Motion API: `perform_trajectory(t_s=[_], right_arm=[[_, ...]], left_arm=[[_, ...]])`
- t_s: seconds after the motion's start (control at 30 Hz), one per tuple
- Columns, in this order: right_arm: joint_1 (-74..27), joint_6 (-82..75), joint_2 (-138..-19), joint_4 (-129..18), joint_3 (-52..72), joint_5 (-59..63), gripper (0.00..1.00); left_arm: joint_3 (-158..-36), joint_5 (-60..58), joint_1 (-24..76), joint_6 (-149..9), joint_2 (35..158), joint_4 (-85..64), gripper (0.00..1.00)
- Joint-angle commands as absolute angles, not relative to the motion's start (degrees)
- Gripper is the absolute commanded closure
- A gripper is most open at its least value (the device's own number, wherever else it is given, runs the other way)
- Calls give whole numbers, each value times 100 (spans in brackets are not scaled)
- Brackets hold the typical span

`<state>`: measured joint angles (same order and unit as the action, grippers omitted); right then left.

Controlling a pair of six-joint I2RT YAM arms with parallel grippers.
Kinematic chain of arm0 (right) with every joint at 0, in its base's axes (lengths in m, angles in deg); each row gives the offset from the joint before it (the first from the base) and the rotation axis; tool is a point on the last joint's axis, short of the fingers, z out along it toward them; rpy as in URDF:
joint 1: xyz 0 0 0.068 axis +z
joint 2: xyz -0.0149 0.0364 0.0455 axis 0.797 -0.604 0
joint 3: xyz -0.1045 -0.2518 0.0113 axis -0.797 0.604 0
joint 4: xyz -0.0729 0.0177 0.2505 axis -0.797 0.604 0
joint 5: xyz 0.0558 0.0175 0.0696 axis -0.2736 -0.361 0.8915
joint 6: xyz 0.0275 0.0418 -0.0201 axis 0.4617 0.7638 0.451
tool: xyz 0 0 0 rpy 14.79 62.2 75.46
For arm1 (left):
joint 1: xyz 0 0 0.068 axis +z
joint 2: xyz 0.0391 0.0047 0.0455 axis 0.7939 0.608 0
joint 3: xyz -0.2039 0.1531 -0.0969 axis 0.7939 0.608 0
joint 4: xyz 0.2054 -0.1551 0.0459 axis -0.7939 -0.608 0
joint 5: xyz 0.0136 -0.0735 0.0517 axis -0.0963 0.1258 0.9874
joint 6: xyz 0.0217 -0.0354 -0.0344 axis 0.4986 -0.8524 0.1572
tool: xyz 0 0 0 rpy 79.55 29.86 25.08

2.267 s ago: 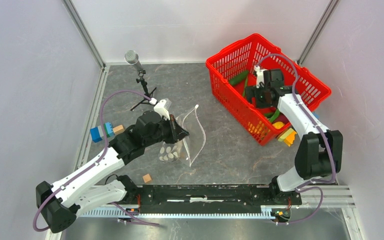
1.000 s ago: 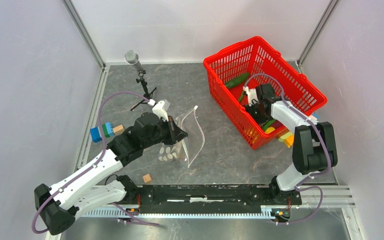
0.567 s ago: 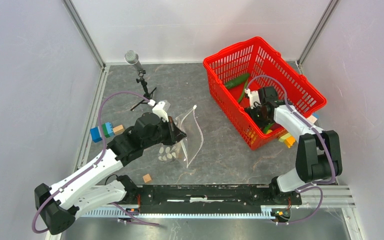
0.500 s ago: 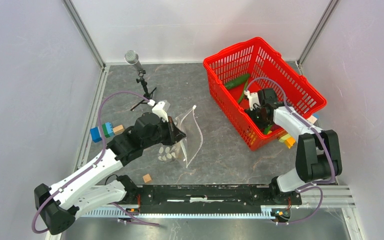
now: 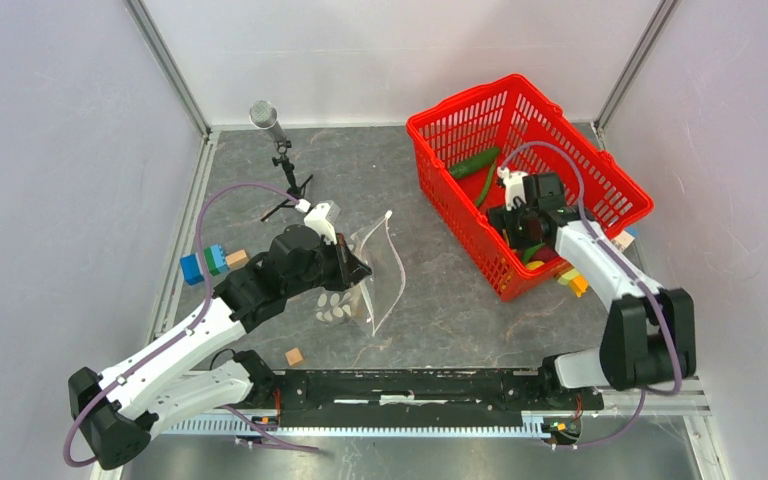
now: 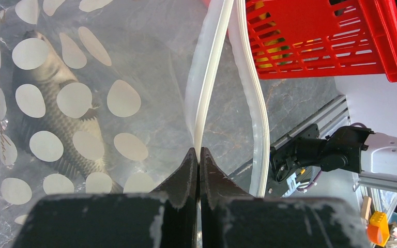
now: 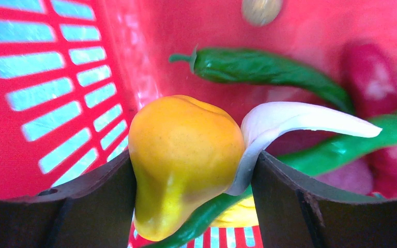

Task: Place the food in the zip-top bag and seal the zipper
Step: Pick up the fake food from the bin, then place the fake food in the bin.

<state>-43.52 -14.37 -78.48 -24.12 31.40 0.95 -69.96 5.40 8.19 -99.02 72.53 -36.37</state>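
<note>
The clear dotted zip-top bag [image 5: 362, 285] lies left of centre, its mouth held open. My left gripper [image 5: 365, 268] is shut on one side of the white zipper strip [image 6: 205, 98]; the other strip [image 6: 253, 98] hangs free. A grey fish [image 6: 51, 119] lies inside the bag [image 6: 82, 103]. My right gripper [image 5: 522, 222] is inside the red basket, shut on a yellow pear-shaped piece [image 7: 183, 157] with a white leaf [image 7: 294, 121] pinched alongside. Green pods [image 7: 258, 70] and a magenta aubergine [image 7: 369, 77] lie below. Green pods [image 5: 477, 165] show in the basket.
The red mesh basket [image 5: 460, 105] stands at the back right, with yellow and orange pieces [image 5: 572, 280] outside its near corner. A microphone on a tripod [image 5: 278, 140] stands at the back left. Blue-green blocks [image 5: 203, 263] and wooden cubes [image 5: 294, 356] lie left.
My right gripper dipped into the basket's near corner, closed on the yellow piece and has risen a little with it. The basket shifted slightly. My left gripper holds the bag as before.
</note>
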Motion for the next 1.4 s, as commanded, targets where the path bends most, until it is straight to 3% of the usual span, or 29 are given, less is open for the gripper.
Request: perform_trajectory(t_s=[0.0,0.4,0.7,0.93,1.1,1.27,1.37], right_arm=[[-4345,-1107,-6967,-2962,2978,-297,43],[-4347,-506,-5464,-3244,2928,-243,48],[-4283,33,-4330,-4181,2949,1009,53],[-4283,79,-4250,-4069,2784,1850,52],[-4285,85,-4371,-3674,2833,389,50],[-4298,-350,-5480,-3075,2823,-1240,49],[-4344,-500,-6408,-2910,2701,-1301,49]], left_arm=[[-7138,528,826,-9762,7250,-3532,98],[-7208,354,826,-9755,7285,-3511,98],[-7240,246,826,-9771,7294,-3498,98],[-7248,216,830,-9779,7363,-3476,98],[-7226,171,826,-9796,7355,-3453,98],[-7175,160,826,-9792,7329,-3434,98],[-7165,77,826,-9801,7355,-3409,98]])
